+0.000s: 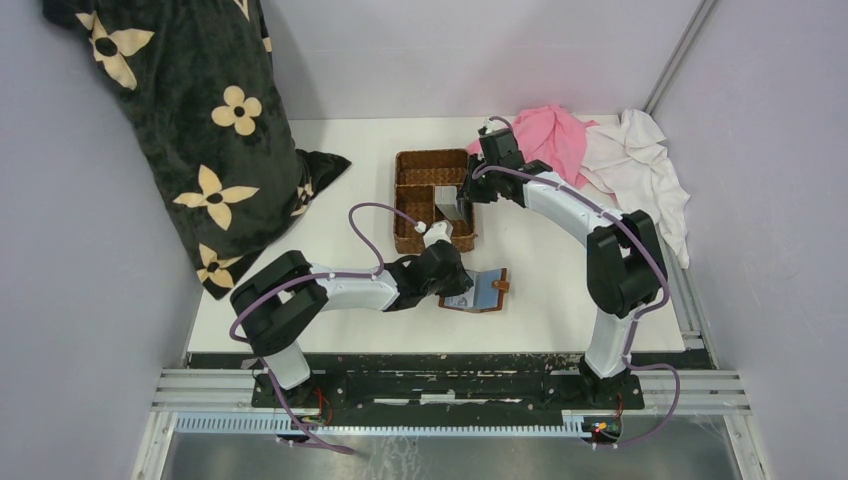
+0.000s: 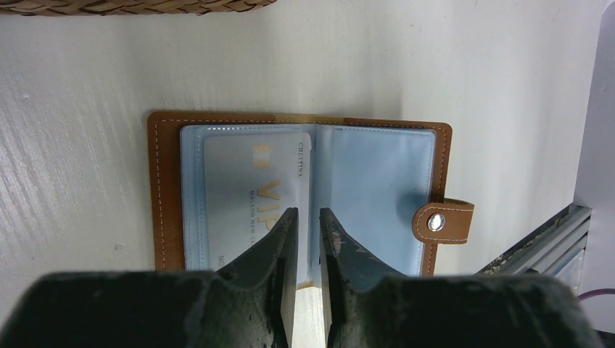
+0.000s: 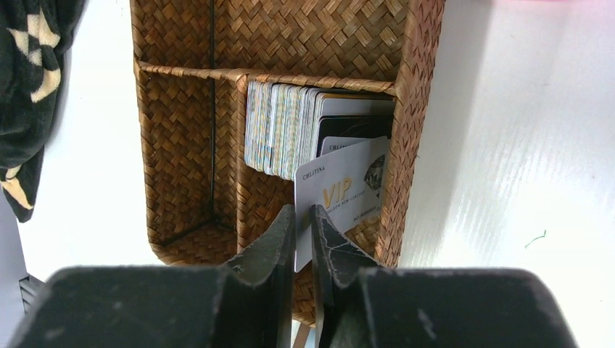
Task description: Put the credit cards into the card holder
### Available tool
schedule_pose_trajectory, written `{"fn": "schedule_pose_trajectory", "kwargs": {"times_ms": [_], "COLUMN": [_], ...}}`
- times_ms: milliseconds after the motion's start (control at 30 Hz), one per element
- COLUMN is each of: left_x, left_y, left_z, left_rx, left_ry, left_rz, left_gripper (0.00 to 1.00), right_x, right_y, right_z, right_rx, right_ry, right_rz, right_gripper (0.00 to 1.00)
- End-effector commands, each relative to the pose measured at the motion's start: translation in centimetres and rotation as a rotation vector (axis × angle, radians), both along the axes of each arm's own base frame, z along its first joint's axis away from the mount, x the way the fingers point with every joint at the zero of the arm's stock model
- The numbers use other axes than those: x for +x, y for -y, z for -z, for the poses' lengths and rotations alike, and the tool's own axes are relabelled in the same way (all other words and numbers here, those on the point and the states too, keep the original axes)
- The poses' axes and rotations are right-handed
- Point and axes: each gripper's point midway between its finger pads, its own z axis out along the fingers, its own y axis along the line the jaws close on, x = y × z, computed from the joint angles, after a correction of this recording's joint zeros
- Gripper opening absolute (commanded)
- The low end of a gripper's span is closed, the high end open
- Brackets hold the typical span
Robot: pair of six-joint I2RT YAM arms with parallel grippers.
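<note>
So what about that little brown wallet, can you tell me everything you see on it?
The card holder looks like brown leather with pale stitching round its edge. It lies open and flat on the white table, close to the wicker basket. Inside are clear bluish plastic sleeves; one holds a pale card marked VIP. A snap tab with a metal stud sticks out from one side. The left gripper hangs over its middle fold, jaws slightly apart; whether it touches, I cannot tell.
</note>
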Motion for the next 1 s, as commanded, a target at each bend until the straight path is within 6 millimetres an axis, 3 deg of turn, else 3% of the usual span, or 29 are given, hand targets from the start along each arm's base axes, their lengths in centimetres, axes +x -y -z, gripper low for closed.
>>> {"fn": "schedule_pose_trajectory", "kwargs": {"times_ms": [0, 267, 633, 800, 967], "left_x": [0.8, 0.8, 0.8, 0.6, 0.1], "left_y": [1.1, 1.1, -0.3, -1.7, -3.5], "left_z": [-1.6, -1.8, -3.5, -4.8, -7.6], "left_rx": [-0.039, -0.037, -0.041, -0.034, -0.021], "left_ry": [0.035, 0.043, 0.085, 0.134, 0.244], "left_rz": [-0.010, -0.010, -0.036, -0.035, 0.017], "left_gripper": [0.24, 0.24, 0.24, 0.24, 0.27], "right_x": [0.5, -0.5, -2.7, -5.3, -9.8], "right_y": [-0.2, 1.3, 2.5, 3.8, 5.1], "right_z": [-3.9, -4.0, -6.8, -8.6, -9.5], "right_rx": [0.019, -0.043, -0.046, -0.048, -0.051], "right_ry": [0.095, 0.105, 0.160, 0.187, 0.178], "right_rz": [-0.008, -0.009, -0.036, -0.060, -0.148], "right_gripper": [0.14, 0.01, 0.01, 0.01, 0.01]}}
